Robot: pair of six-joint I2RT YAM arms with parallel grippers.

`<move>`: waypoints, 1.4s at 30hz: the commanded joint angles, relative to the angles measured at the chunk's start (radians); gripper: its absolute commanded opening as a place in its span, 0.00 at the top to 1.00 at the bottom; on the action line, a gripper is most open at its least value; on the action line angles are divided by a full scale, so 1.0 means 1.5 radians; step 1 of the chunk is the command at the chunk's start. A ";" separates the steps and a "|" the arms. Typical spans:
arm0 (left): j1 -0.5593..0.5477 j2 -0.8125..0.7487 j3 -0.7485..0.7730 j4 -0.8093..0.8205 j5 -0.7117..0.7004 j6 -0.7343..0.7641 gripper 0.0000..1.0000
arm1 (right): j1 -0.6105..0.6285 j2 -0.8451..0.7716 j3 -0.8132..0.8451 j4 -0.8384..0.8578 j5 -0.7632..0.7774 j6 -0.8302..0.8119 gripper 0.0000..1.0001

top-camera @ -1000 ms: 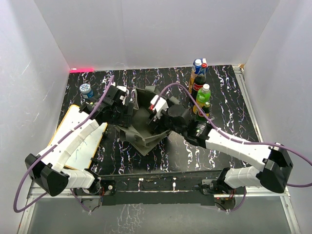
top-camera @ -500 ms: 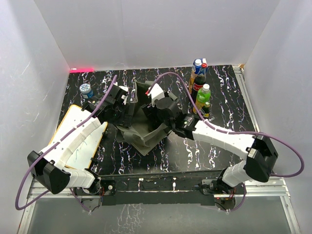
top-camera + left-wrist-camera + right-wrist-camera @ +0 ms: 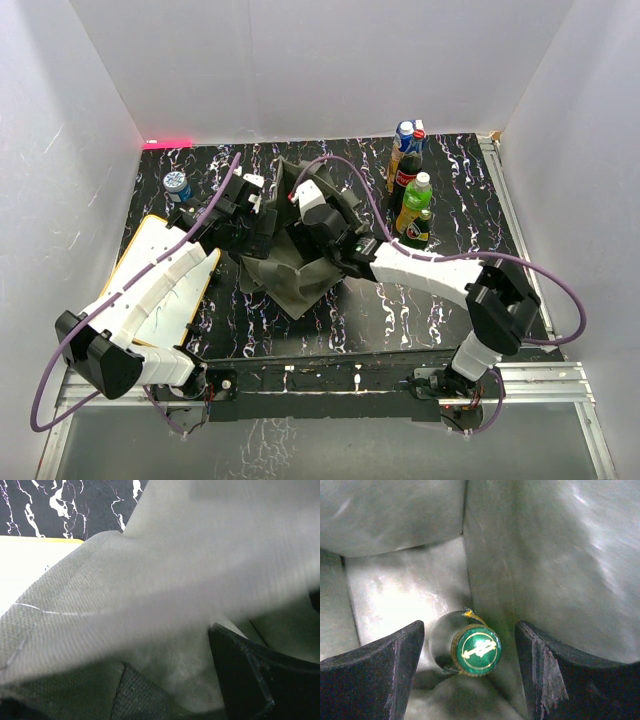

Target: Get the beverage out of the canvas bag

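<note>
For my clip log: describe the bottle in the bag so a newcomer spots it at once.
Find the olive-grey canvas bag in the middle of the table. Deep inside it, framed by the open right hand in the right wrist view, sits a bottle. Unlike the bottles grouped at far right, it is bagged and shows a green cap with a gold emblem.

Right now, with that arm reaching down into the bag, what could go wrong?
1. The right gripper is open around only the green cap of the bottle. A grip on so small a part may slip.
2. The canvas bag has a soft wall close beside the cap, so a finger might pinch fabric too.
3. The left gripper is open and does not hold the bag. The bag might lift with the bottle.
</note>
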 commanded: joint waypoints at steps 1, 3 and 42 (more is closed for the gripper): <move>0.003 -0.025 -0.004 -0.014 -0.022 0.015 0.10 | -0.013 0.027 0.014 0.051 0.012 -0.003 0.25; 0.003 -0.021 0.000 -0.012 -0.024 0.016 0.10 | -0.017 0.035 0.015 0.066 0.008 -0.005 0.25; 0.003 0.020 0.083 -0.073 -0.007 -0.069 0.10 | -0.041 -0.070 0.204 0.068 -0.064 0.121 0.92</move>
